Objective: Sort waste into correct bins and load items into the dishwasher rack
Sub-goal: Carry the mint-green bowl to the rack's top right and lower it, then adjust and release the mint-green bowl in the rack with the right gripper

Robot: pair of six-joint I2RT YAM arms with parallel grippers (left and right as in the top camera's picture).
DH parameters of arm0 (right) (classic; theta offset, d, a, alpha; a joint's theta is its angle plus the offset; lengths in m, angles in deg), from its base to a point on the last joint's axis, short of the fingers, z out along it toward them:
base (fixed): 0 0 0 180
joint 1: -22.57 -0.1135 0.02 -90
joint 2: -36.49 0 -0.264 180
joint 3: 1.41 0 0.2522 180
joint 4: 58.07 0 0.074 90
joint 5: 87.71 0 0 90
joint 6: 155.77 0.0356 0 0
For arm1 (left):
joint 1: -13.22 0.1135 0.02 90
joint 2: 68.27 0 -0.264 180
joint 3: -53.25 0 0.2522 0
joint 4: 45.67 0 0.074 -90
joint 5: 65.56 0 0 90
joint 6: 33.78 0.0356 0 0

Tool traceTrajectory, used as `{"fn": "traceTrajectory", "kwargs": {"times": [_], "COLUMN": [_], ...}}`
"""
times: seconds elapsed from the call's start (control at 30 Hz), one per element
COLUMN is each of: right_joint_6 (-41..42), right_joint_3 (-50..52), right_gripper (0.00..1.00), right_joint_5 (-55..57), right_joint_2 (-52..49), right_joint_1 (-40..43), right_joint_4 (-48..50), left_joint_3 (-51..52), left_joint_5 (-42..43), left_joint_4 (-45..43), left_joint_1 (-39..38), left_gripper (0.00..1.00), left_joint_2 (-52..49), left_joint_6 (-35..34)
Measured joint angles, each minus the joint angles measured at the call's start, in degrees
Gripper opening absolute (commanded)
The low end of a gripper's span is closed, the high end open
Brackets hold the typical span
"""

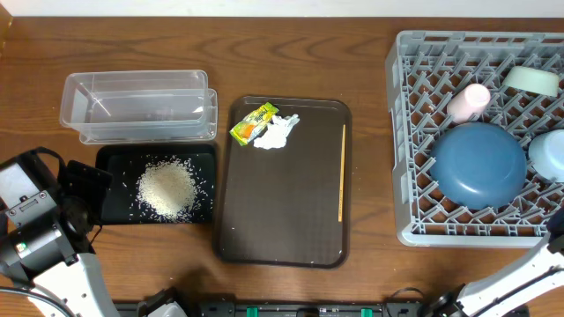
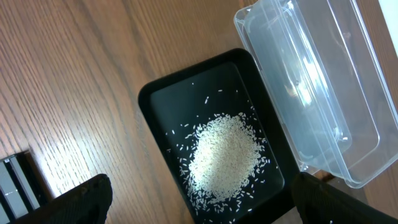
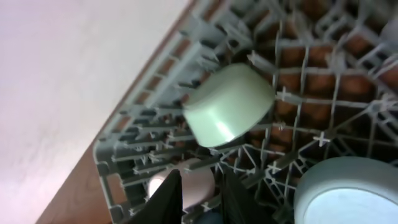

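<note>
White rice [image 1: 166,189] lies heaped in the black tray [image 1: 110,158], next to the clear tub [image 1: 137,107]. My left gripper [image 2: 202,208] hangs open over the tray's near end, nothing between its fingers [image 2: 84,199]. The snack wrapper [image 1: 253,121], the tissue [image 1: 278,130] and the wooden stick [image 1: 341,172] lie on the brown serving tray [image 1: 282,220]. The grey rack [image 1: 414,132] holds the pink cup [image 1: 468,101], mint bowl [image 1: 531,80], dark-blue bowl [image 1: 478,163] and light-blue bowl [image 1: 548,154]. My right gripper [image 3: 202,180] is over the rack, jaws slightly apart and empty, the pink cup [image 3: 196,186] showing beyond them.
In the right wrist view the mint bowl [image 3: 227,106] rests tilted on the rack's pegs [image 3: 155,130] near the far rim, with a white surface beyond. The left arm's wrist and forearm fill the near left corner of the table.
</note>
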Motion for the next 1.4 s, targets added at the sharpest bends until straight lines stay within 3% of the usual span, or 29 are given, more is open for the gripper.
{"fn": "traceTrajectory", "kwargs": {"times": [0.1,0.23,0.4,0.63,0.77,0.9,1.27,1.4], "right_joint_6": [0.8,1.4,1.0,0.0,-0.5,-0.7,-0.9,-1.3], "right_joint_3": [0.0,0.0,0.0,0.0,0.1,0.1,0.1,0.1], "right_gripper": [0.04,0.04,0.12,0.28,0.21,0.21,0.11,0.01], "right_joint_5": [2.3,8.9,19.8,35.8,41.2,43.8,44.6,43.7], "right_joint_2": [2.2,1.7,-2.6,-9.6,-10.9,-10.9,-11.0,-11.0], "right_joint_1": [-1.7,-6.6,-15.4,-23.0,-23.2,-22.1,-18.5,-18.0], "right_joint_4": [3.1,7.3,14.7,17.0,16.9,15.7,8.5,5.5], "left_joint_3": [0.0,0.0,0.0,0.0,0.0,0.0,0.0,0.0], "left_joint_5": [0.0,0.0,0.0,0.0,0.0,0.0,0.0,0.0], "left_joint_4": [0.0,0.0,0.0,0.0,0.0,0.0,0.0,0.0], "left_joint_1": [0.0,0.0,0.0,0.0,0.0,0.0,0.0,0.0], "left_gripper": [0.95,0.95,0.95,0.95,0.95,0.95,0.95,0.95], "left_joint_2": [0.0,0.0,0.0,0.0,0.0,0.0,0.0,0.0], "left_joint_6": [0.0,0.0,0.0,0.0,0.0,0.0,0.0,0.0]}}
